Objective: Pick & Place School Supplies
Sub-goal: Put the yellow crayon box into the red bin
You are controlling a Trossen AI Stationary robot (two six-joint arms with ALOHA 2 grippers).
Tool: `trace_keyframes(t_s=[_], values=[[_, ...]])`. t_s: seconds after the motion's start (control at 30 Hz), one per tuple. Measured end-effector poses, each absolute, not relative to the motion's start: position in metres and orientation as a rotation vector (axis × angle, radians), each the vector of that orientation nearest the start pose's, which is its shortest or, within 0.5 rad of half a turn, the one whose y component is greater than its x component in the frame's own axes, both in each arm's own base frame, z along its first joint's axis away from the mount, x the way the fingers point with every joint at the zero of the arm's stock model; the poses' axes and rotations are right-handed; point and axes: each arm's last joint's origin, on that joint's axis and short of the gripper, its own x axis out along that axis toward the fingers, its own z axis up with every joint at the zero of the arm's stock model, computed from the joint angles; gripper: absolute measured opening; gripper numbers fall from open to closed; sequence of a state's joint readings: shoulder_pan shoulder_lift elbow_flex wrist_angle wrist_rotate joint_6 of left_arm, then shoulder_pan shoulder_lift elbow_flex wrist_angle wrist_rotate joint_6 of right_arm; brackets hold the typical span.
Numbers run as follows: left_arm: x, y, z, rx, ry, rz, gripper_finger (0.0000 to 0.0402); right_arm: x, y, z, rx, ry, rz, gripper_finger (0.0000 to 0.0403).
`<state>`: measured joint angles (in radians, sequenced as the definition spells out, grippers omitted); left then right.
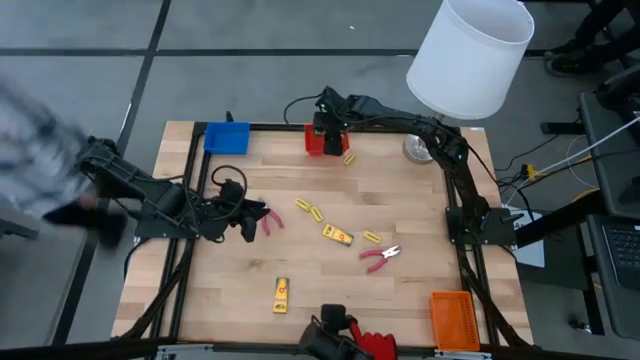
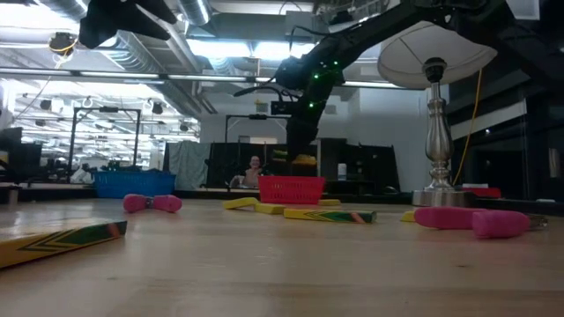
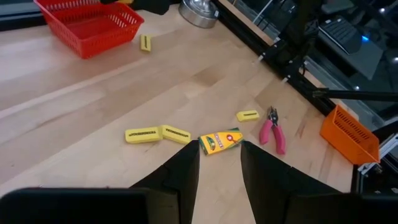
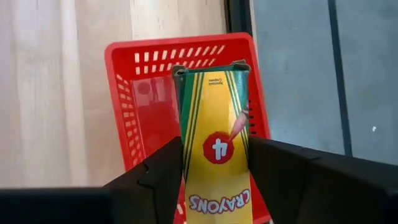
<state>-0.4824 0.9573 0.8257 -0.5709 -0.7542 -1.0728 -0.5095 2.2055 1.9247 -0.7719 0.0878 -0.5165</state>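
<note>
My right gripper (image 4: 214, 186) hovers over the red tray (image 4: 143, 93) at the table's far edge, shut on a yellow crayon packet (image 4: 214, 143); the low view shows that packet (image 2: 304, 160) just above the tray (image 2: 291, 187). My left gripper (image 3: 219, 163) is open above the table's left half (image 1: 250, 222), beside one pink-handled pliers (image 1: 270, 222) that lies flat on the wood. A second packet (image 3: 219, 141), yellow sticks (image 3: 143, 134) (image 3: 247, 116) and the other pliers (image 3: 273, 127) lie mid-table. A third packet (image 1: 281, 295) lies near the near edge. My right gripper pinches the crayon packet between its two fingers by the long side edges (image 4: 186, 168), around the middle of its length. The fingers point down from above and cross the packet. The packet is lifted clear, and it is held roughly level above the red tray.
A blue tray (image 1: 227, 137) sits at the far left corner and an orange tray (image 1: 452, 320) at the near right corner. A white-shaded lamp (image 1: 470, 55) stands at the far right on its metal base (image 1: 418, 148). One yellow stick (image 1: 350, 158) lies beside the red tray. A blurred person (image 1: 30, 130) is left of the table.
</note>
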Motion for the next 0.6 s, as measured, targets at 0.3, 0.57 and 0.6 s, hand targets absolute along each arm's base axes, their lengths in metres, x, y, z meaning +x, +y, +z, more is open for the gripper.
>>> trace_keyframes(t_s=[0.3,0.57,0.6], values=[[0.175,-0.069,0.289,-0.612,0.373,0.511,0.0114,0.416,-0.233,0.222,-0.208,1.153,-0.313,0.022],[0.175,-0.07,0.289,-0.546,0.415,0.467,0.0114,0.412,-0.2,0.224,0.154,1.201,-0.274,0.0222],[0.174,-0.07,0.288,-0.538,0.432,0.462,0.0114,0.414,-0.192,0.224,0.224,1.2,-0.236,0.0222]])
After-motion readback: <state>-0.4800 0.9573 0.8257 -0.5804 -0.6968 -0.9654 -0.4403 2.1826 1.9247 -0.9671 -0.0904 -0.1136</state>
